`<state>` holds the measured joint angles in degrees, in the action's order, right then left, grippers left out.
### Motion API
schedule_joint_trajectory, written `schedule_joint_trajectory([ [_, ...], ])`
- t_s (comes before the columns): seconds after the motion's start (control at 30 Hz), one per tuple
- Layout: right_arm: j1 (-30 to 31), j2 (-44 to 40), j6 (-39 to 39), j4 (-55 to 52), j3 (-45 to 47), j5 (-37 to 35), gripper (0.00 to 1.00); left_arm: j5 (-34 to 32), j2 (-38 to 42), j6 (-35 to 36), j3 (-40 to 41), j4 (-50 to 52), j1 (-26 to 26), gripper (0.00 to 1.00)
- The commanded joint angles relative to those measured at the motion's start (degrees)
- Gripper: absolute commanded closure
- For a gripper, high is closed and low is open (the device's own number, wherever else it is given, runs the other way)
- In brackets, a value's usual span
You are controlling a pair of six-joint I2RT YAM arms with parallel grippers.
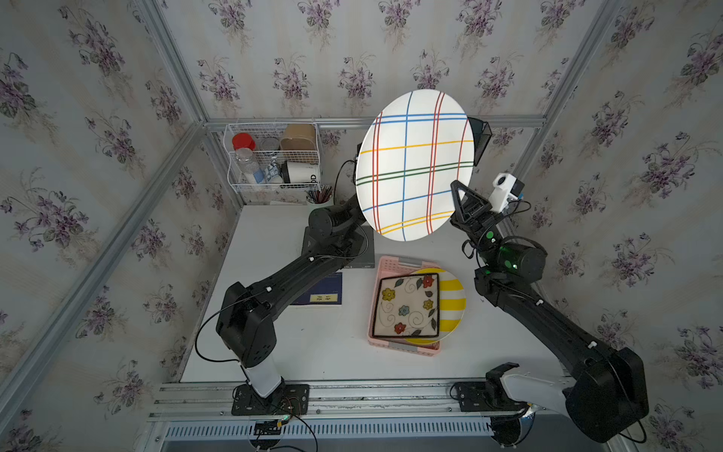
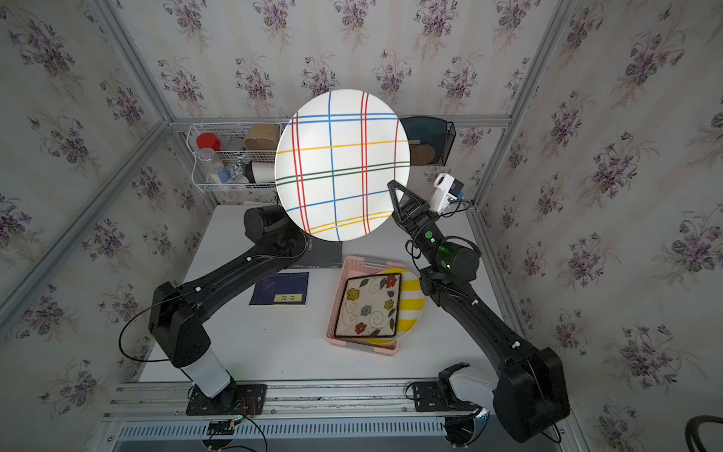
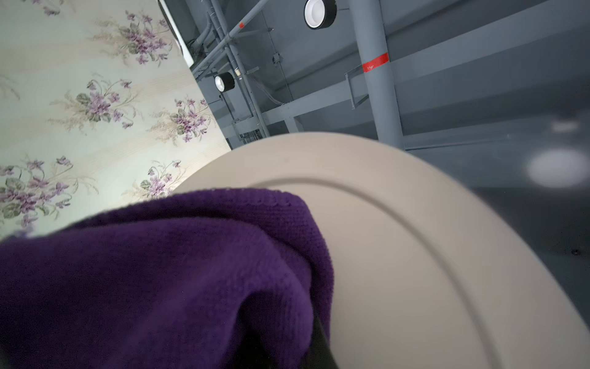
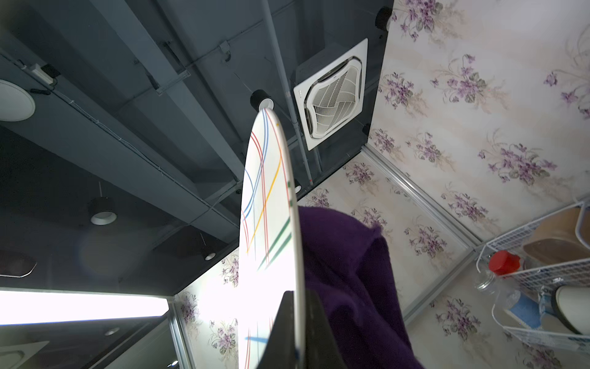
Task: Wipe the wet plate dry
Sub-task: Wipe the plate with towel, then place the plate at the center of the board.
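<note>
A round white plate (image 1: 414, 164) (image 2: 342, 164) with crossing coloured lines stands on edge high above the table, its face toward the top views. My right gripper (image 1: 457, 191) (image 2: 394, 191) (image 4: 298, 322) is shut on its lower right rim, one finger on each side. The left gripper is hidden behind the plate in both top views. In the left wrist view a purple cloth (image 3: 159, 271) bunches over the jaws and lies against the plate's plain back (image 3: 399, 255). The right wrist view shows the cloth (image 4: 351, 271) behind the plate (image 4: 271, 223).
A pink basket (image 1: 387, 263) on the table holds a square floral plate (image 1: 407, 307) over a yellow striped plate (image 1: 454, 301). A blue book (image 1: 324, 293) lies under the left arm. A wire rack of jars (image 1: 274, 156) and a black mesh holder (image 2: 430, 144) hang at the back.
</note>
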<state>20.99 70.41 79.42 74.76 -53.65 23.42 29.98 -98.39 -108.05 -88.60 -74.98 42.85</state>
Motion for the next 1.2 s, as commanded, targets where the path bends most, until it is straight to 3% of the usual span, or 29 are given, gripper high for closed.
schedule_joint_trajectory([
  [0.0,-3.93,1.42,-1.5,-7.18,-2.91,-4.01,1.0,6.59,3.86,2.51,3.57,-6.44,1.14,1.0],
  [0.2,-14.01,-2.44,2.15,-9.74,1.3,-6.36,1.0,13.18,16.08,15.82,17.12,0.73,-3.04,1.0],
  [0.27,-16.76,-5.52,1.06,-14.82,4.0,-8.13,1.0,17.25,22.35,24.92,21.45,11.14,-6.13,1.0],
  [0.33,-18.25,-9.49,-1.86,-24.24,6.41,-10.86,1.0,18.88,28.19,38.88,24.7,30.74,-9.28,1.0],
  [0.43,-18.44,-15.34,-8.52,-40.6,8.4,-18.02,1.0,10.37,35.25,67.03,23.68,66.17,-11.38,1.0],
  [0.5,-18.44,-18.14,-11.3,-48.51,10.94,-23.07,1.0,0.28,36.65,78.38,20.09,82.62,-11.38,1.0],
  [0.57,-18.58,-20.21,-11.67,-51.87,14.22,-27.3,1.0,-8.26,36.9,84.24,17.65,91.77,-11.39,1.0],
  [0.63,-18.54,-20.9,-11.47,-54.54,16.37,-30.32,1.0,-13.27,37.22,86.91,17.2,95.72,-11.39,1.0],
  [0.83,-19.55,-16.33,-11.39,-58.4,18.76,-32.25,1.0,-12.33,37.0,88.44,17.9,96.67,-11.39,1.0],
  [1.17,-24.39,4.6,-10.82,-47.91,18.22,-30.87,1.0,-15.89,35.18,89.99,22.4,97.05,-11.39,1.0],
])
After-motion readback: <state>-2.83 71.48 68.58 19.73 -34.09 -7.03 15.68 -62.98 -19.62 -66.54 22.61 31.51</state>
